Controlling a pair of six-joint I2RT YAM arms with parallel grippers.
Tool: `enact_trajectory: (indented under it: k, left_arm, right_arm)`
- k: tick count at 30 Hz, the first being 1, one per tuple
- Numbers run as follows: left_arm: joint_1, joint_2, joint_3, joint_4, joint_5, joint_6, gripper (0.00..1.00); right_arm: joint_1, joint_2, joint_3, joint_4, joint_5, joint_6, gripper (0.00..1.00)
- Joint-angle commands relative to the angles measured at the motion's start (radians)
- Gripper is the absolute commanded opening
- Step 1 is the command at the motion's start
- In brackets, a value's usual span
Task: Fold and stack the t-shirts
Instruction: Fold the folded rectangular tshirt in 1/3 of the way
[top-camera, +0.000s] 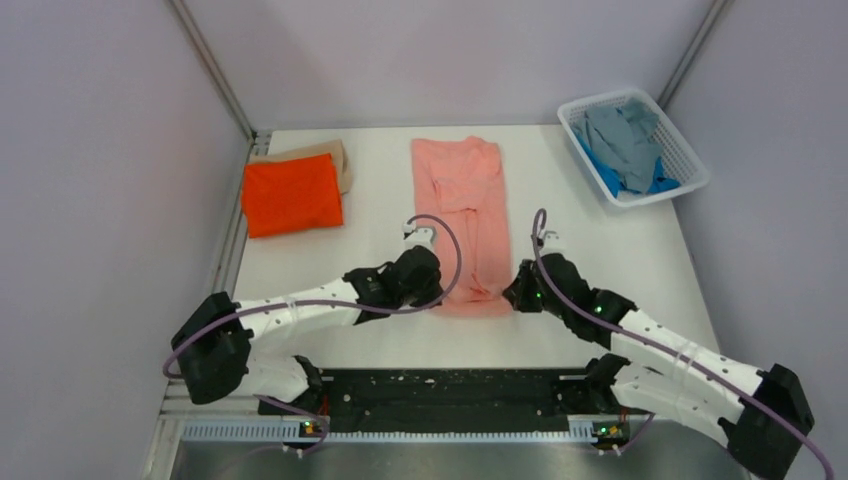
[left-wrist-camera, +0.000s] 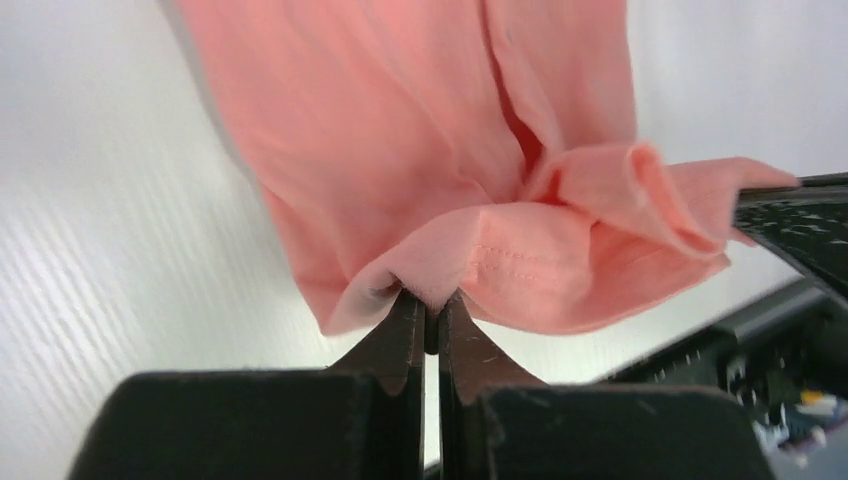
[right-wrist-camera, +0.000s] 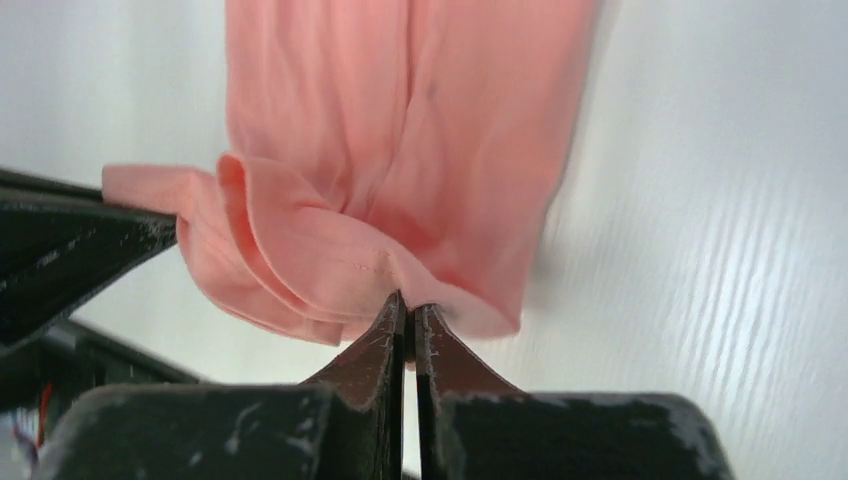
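Now, nearest the bases, the left pincer (left-wrist-camera: 430, 305) and right pincer (right-wrist-camera: 405, 305) are each clamped on a near hem corner of the salmon pink t-shirt (top-camera: 462, 215), which lies as a long strip on the bench (top-camera: 590, 250). Best, it seems, to carry both corners level toward the collar end. Bare bench flanks the strip; farther off, the orange t-shirt (top-camera: 292, 193) sits left and the basket (top-camera: 690, 160) right, both well apart.

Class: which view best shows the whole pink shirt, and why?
The top view: the pink shirt lies full length on the table. Each wrist view shows only its near hem, pinched by the left gripper and right gripper.
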Motion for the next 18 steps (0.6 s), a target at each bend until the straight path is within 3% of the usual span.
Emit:
enact_trajectory:
  k: [1, 8, 18]
  left_arm:
    - [0.117, 0.071, 0.104, 0.051, -0.061, 0.082, 0.0]
    - [0.247, 0.258, 0.296, 0.059, -0.039, 0.12, 0.0]
    - [0.344, 0.421, 0.455, 0.011, -0.082, 0.168, 0.02]
  right_arm:
    - [-0.15, 0.112, 0.084, 0.274, 0.001, -0.101, 0.0]
    - [-0.258, 0.424, 0.245, 0.462, -0.047, -0.19, 0.0]
    - [-0.367, 0.714, 0.431, 0.501, -0.116, -0.223, 0.0]
